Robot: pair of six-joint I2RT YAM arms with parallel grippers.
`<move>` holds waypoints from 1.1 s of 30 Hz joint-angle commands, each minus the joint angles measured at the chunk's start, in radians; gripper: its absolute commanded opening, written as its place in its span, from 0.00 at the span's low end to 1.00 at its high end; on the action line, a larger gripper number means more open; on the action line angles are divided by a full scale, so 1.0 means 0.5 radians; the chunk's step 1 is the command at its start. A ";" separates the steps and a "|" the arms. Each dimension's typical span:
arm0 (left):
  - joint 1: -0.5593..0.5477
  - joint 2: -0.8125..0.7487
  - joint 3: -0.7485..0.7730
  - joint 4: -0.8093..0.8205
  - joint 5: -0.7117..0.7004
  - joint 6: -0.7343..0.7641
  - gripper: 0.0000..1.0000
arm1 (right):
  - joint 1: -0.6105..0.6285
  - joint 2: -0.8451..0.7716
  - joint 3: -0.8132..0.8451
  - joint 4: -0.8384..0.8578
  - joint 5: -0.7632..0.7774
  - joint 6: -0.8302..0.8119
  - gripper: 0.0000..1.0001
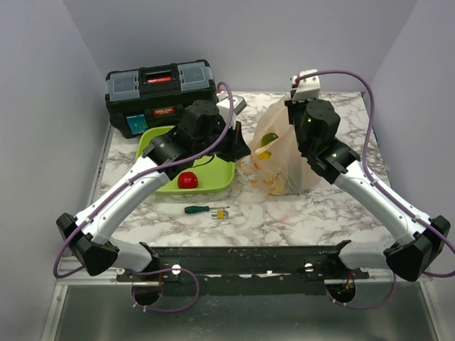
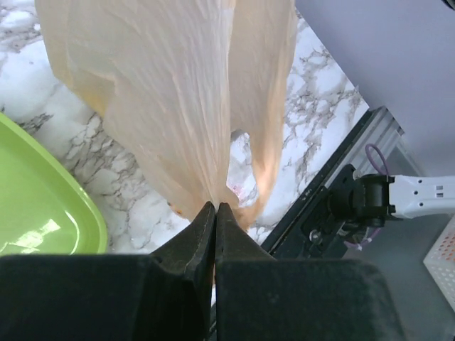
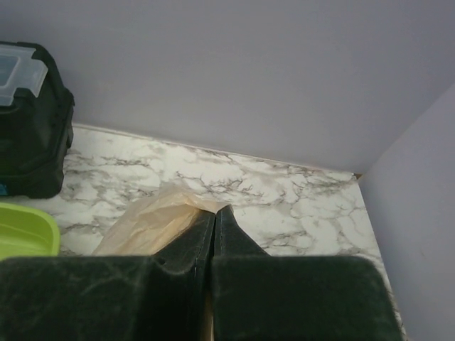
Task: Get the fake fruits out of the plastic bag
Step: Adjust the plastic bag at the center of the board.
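Observation:
The peach translucent plastic bag [image 1: 284,160] stands stretched upright on the marble table. Through it I see fake fruits: a green one [image 1: 269,139] high up and yellow ones [image 1: 276,186] low down. My left gripper [image 1: 242,150] is shut on the bag's left upper edge; in the left wrist view the film [image 2: 170,92] fans out from the closed left gripper [image 2: 216,206]. My right gripper [image 1: 290,106] pinches the bag's top, and the right wrist view shows the bag [image 3: 146,220] caught in the shut right gripper [image 3: 215,209].
A lime-green tray [image 1: 213,181] left of the bag holds a shiny red ball [image 1: 188,180]. A black toolbox [image 1: 160,89] stands at the back left. A green-handled screwdriver [image 1: 206,210] lies in front of the tray. Walls close in on three sides.

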 commanded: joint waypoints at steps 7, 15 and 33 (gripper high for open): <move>0.057 -0.350 -0.469 0.207 -0.098 0.199 0.00 | -0.027 -0.015 0.054 -0.817 -0.143 0.641 0.56; 0.065 -0.689 -0.597 0.242 0.003 0.263 0.00 | 0.056 0.092 0.479 -2.077 -0.379 1.591 0.82; 0.076 -0.415 -0.708 0.227 -0.125 0.371 0.00 | 0.542 -0.098 -0.118 -2.471 0.458 2.650 0.72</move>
